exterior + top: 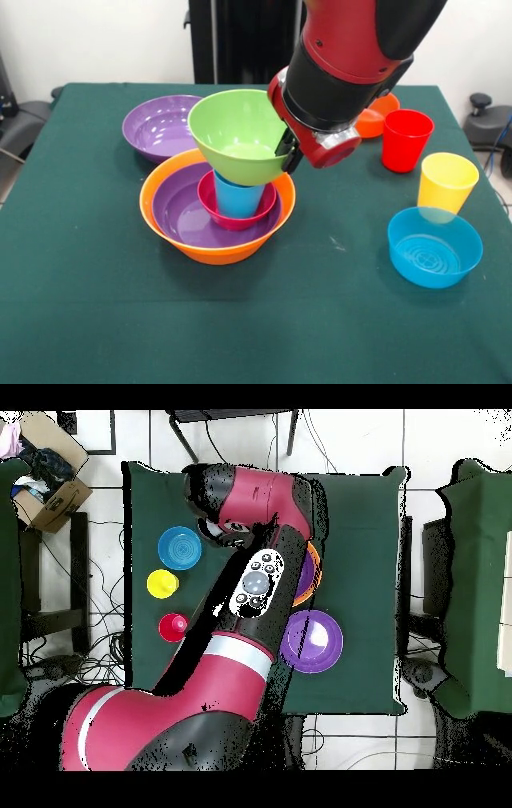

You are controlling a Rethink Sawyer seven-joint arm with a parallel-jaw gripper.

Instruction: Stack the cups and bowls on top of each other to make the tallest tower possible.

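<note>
The tower's base is a large orange bowl (210, 250). Nested in it are a purple bowl (180, 214), a small pink-red bowl (210, 204) and a blue cup (238, 198). A lime green bowl (236, 132) sits tilted right over the blue cup; I cannot tell whether it touches. My gripper (288, 152) is shut on the green bowl's right rim. In the overhead view the arm hides the tower except for strips of the orange bowl (317, 569) and the purple bowl in it. The red cup (406, 140) and yellow cup (446, 182) stand upright to the right.
A second purple bowl (160, 124) (312, 640) lies behind and left of the tower. A small blue bowl (434, 246) (180, 547) sits front right, and a small orange bowl (378, 122) shows behind the arm. The overhead view shows the yellow cup (162, 584) and red cup (173, 626).
</note>
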